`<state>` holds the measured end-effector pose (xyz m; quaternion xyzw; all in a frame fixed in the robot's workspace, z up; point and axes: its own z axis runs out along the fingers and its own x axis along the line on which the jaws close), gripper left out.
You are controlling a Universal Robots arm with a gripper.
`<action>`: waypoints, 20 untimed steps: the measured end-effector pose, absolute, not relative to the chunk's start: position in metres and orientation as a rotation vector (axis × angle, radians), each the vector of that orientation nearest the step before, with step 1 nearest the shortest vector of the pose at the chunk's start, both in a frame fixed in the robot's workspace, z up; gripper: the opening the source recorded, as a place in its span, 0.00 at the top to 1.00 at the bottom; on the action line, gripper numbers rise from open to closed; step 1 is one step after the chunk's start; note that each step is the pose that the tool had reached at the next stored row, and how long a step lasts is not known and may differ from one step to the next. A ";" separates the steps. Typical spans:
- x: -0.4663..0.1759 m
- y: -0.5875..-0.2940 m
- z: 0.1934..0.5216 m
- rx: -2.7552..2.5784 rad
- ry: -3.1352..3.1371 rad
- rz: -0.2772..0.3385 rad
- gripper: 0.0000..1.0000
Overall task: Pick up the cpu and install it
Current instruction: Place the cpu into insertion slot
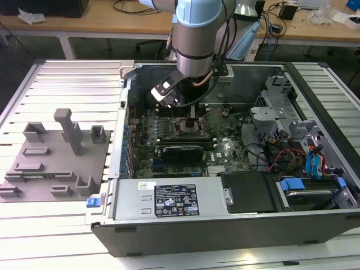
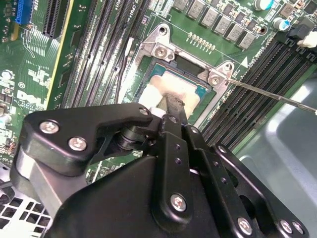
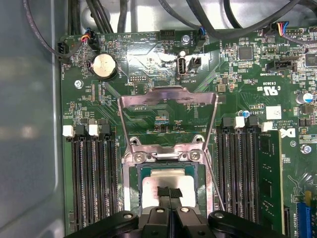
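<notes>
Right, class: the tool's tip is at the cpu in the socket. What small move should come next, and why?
Probably lift the tool straight up. The cpu looks seated flat inside the socket frame, and the hinged load plate stands open, so nothing blocks a vertical retreat.

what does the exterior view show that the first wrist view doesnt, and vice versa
Exterior view: the whole open computer case, its power supply, and the grey fixture block on the exterior view's left. First wrist view: the coin battery, the raised load plate, and the cpu under the end effector. Both: the motherboard with the end effector low over it.
</notes>
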<state>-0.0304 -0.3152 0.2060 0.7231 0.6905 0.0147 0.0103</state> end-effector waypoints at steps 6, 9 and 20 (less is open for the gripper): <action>-0.031 -0.315 0.204 2.257 2.155 0.046 0.89; -0.031 -0.316 0.202 2.265 2.162 0.060 0.89; -0.030 -0.315 0.235 2.266 2.163 0.064 0.89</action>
